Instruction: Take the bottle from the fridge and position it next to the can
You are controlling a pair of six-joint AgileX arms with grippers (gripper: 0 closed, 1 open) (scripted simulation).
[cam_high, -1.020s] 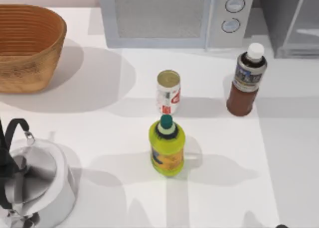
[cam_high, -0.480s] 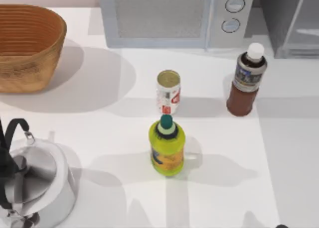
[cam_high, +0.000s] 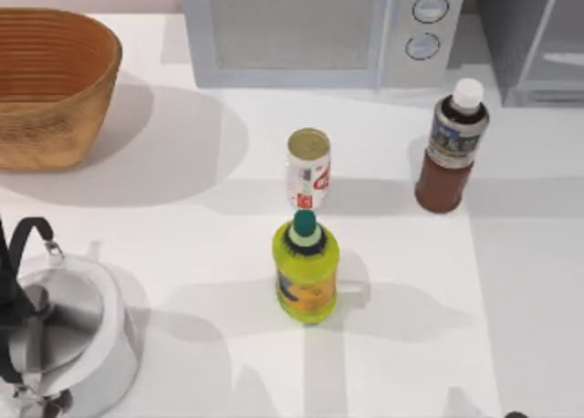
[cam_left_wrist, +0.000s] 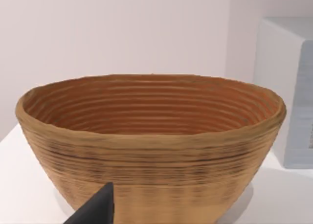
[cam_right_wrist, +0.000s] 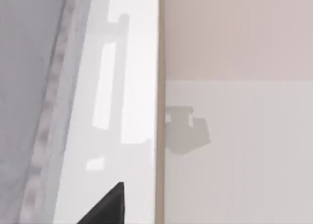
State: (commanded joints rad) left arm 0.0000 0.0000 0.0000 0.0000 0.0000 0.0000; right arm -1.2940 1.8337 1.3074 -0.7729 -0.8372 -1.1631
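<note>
Bottle [cam_high: 453, 149] is standing upright on the worktop [cam_high: 392, 345], right of the can [cam_high: 307, 169] and well apart, near the fridge [cam_high: 534, 39]. Both hands are empty.

Right wrist view: pale glass door of the fridge [cam_right_wrist: 110, 87] runs alongside a grey frame strip. Beyond its edge, pinkish wall above white worktop [cam_right_wrist: 244, 160], a blocky shadow on it. One dark fingertip [cam_right_wrist: 110, 207] pokes in.
</note>
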